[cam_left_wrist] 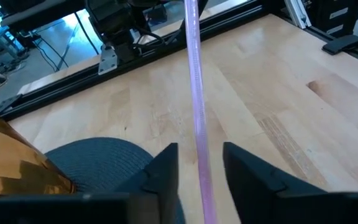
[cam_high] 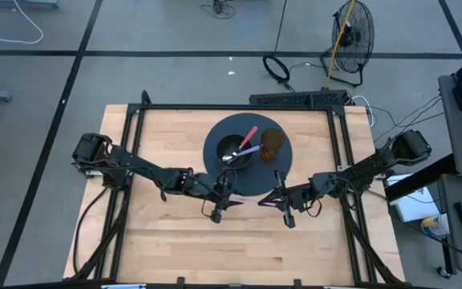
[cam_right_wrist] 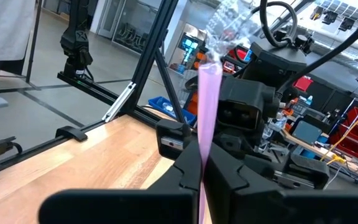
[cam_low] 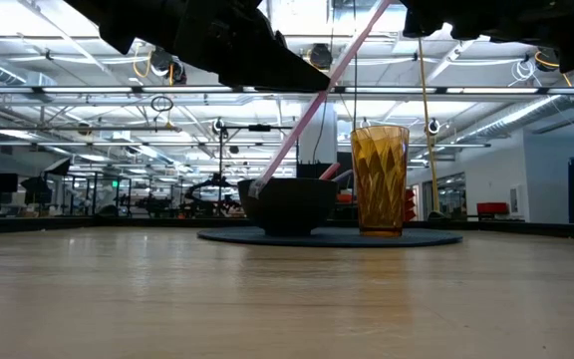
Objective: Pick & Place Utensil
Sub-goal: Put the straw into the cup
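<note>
The left gripper [cam_left_wrist: 197, 171] has its jaws spread, a pale pink-purple utensil handle [cam_left_wrist: 196, 99] passing through the gap without either finger [cam_left_wrist: 166, 165] clearly pressing it. The right gripper [cam_right_wrist: 202, 165] has its jaws pressed together on the same pink utensil [cam_right_wrist: 208, 106], whose clear plastic head points up and away from the wrist.

In the high view both grippers hang over the near edge of a round dark mat [cam_high: 215, 140] in the middle of the wooden table [cam_high: 175, 241], the left one [cam_high: 221, 201] just beside the right one [cam_high: 283, 201] but apart.

On the mat sit two containers. A dark bowl [cam_low: 289, 204] holds utensils leaning against its rim: the overhead view shows a pink handle [cam_high: 249, 134] and a lighter lilac one [cam_high: 245, 150] crossing in it, with a metallic head at the bottom. Just beside the bowl stands an amber faceted tumbler [cam_low: 380, 179], upright; I cannot tell whether anything is in it.

Count: one bowl, one tumbler, one mat, two arms.
</note>
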Robot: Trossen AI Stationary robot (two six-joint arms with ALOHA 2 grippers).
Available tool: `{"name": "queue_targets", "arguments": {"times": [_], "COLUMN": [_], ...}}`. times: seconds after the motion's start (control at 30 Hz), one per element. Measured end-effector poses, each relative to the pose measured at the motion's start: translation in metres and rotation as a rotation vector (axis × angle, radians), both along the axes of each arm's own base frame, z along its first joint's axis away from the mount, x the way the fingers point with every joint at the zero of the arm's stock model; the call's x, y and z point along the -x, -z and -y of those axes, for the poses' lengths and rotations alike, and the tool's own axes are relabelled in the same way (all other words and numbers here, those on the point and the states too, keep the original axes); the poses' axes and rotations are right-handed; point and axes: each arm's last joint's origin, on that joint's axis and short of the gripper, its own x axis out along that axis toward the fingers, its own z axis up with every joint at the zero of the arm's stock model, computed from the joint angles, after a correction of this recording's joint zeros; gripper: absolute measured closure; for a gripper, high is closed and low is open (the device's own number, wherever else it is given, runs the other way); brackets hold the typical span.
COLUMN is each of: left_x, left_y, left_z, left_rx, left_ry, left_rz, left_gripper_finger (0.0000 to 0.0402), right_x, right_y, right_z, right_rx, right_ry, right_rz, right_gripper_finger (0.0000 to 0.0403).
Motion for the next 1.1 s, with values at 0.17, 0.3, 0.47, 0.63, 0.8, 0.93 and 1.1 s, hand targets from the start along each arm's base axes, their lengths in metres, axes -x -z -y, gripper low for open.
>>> {"name": "queue_targets", "arguments": {"times": [0.17, 0.3, 0.47, 0.63, 0.8, 0.93, 1.1], "left_x": [0.003, 0.014, 0.038, 0.062, 0.074, 0.08, 0.08], "left_y": [-0.002, -0.013, -0.025, -0.017, -0.009, -0.003, -0.002], "left_z": [0.0, -0.001, -0.001, 0.004, 0.012, 0.017, 0.019], "left_rx": [-0.014, -0.025, 0.022, 0.045, 0.037, 0.028, 0.033], "left_ry": [-0.026, -0.076, -0.123, -0.178, -0.224, -0.206, -0.202], "left_rz": [-0.011, -0.064, -0.197, -0.407, -0.495, -0.51, -0.503], "left_gripper_finger": [0.0227, 0.0207, 0.0202, 0.0201, 0.0201, 0.0201, 0.0201], "right_x": [0.0, 0.001, 0.007, 0.018, 0.029, 0.039, 0.054], "right_y": [0.0, -0.001, -0.01, -0.026, -0.042, -0.054, -0.069], "right_z": [0.0, 0.001, 0.005, 0.008, 0.016, 0.022, 0.031], "right_rx": [0.001, 0.01, 0.007, 0.003, 0.01, 0.018, 0.018], "right_ry": [0.004, 0.035, 0.062, 0.069, 0.149, 0.199, 0.321], "right_rz": [-0.004, -0.004, 0.005, 0.052, 0.093, 0.143, 0.205], "right_gripper_finger": [0.0402, 0.0403, 0.0403, 0.0403, 0.0403, 0.0403, 0.0403]}}
